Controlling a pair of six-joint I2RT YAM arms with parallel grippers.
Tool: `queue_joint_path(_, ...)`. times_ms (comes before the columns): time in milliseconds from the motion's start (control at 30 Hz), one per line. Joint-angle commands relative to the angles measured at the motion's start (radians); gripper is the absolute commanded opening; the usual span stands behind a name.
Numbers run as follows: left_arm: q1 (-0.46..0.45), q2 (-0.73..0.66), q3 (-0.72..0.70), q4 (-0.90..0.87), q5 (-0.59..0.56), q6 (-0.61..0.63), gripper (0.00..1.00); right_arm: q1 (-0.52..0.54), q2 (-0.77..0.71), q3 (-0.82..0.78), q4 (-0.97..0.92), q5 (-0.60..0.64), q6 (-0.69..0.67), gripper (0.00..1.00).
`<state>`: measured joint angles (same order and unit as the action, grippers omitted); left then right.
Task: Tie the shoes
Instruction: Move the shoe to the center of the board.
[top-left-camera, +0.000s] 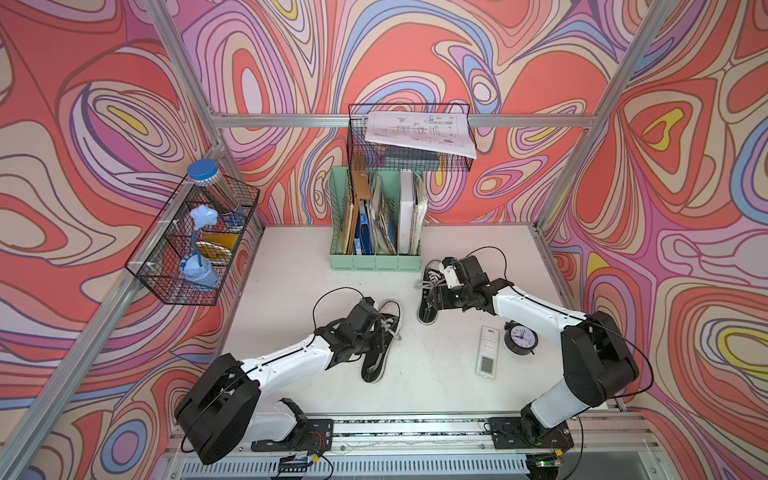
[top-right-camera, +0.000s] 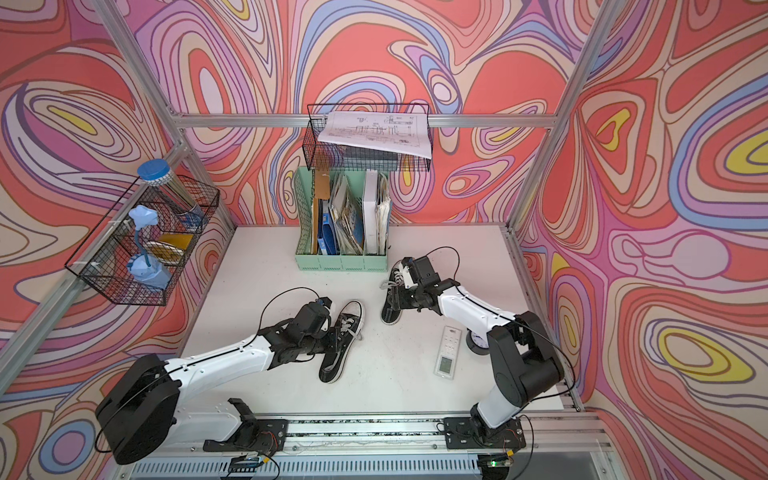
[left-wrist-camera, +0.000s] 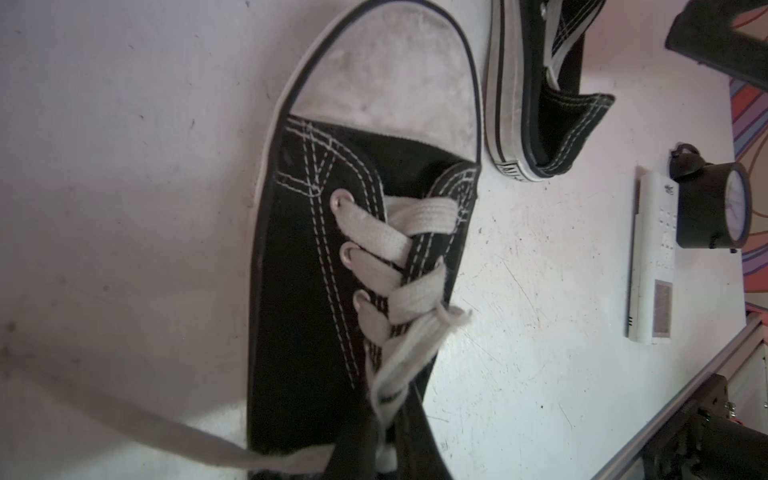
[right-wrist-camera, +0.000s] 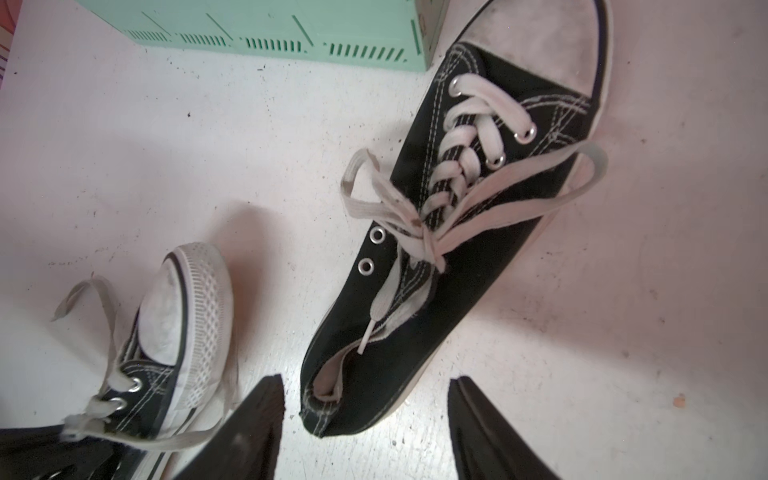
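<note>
Two black canvas shoes with white laces and whitish toe caps lie on the white table. The nearer shoe (top-left-camera: 380, 345) (top-right-camera: 338, 345) (left-wrist-camera: 332, 257) has my left gripper (top-left-camera: 381, 332) (left-wrist-camera: 386, 457) over its lacing, shut on one white lace (left-wrist-camera: 399, 374) that runs from a crossing straight into the jaws. Its other lace end (left-wrist-camera: 124, 419) trails off across the table. The farther shoe (top-left-camera: 430, 299) (right-wrist-camera: 436, 249) shows a knot with two loops (right-wrist-camera: 428, 241). My right gripper (top-left-camera: 433, 297) (right-wrist-camera: 365, 415) hangs open over its heel, with one dark finger on either side.
A green file holder (top-left-camera: 374, 257) (right-wrist-camera: 291, 33) stands just behind the farther shoe. A white remote (top-left-camera: 487, 351) (left-wrist-camera: 652, 257) and a black alarm clock (top-left-camera: 520, 337) lie to the right. Wire baskets hang at the left (top-left-camera: 191, 249) and the back (top-left-camera: 411, 137). An aluminium rail (top-left-camera: 415, 428) runs along the front.
</note>
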<state>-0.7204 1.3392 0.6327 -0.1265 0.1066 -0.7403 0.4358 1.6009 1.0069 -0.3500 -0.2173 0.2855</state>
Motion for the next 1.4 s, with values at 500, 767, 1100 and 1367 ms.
queue_joint_path(500, 0.086, -0.152, -0.029, -0.052, -0.132, 0.048, 0.0, 0.277, 0.085, -0.022, 0.181, -0.015, 0.23, 0.5)
queue_joint_path(767, 0.122, -0.132, -0.072, -0.034, -0.131, 0.055, 0.0, 0.331, 0.274, 0.112, 0.186, 0.059, 0.311, 0.46)
queue_joint_path(1100, 0.14, -0.091, -0.146, 0.036, -0.123, 0.053, 0.0, 0.426, 0.407, 0.259, 0.054, 0.279, 0.337, 0.51)
queue_joint_path(1367, 0.161, -0.098, -0.174, 0.069, -0.1, 0.041, 0.0, 0.502, 0.479, 0.323, -0.07, 0.459, 0.353, 0.37)
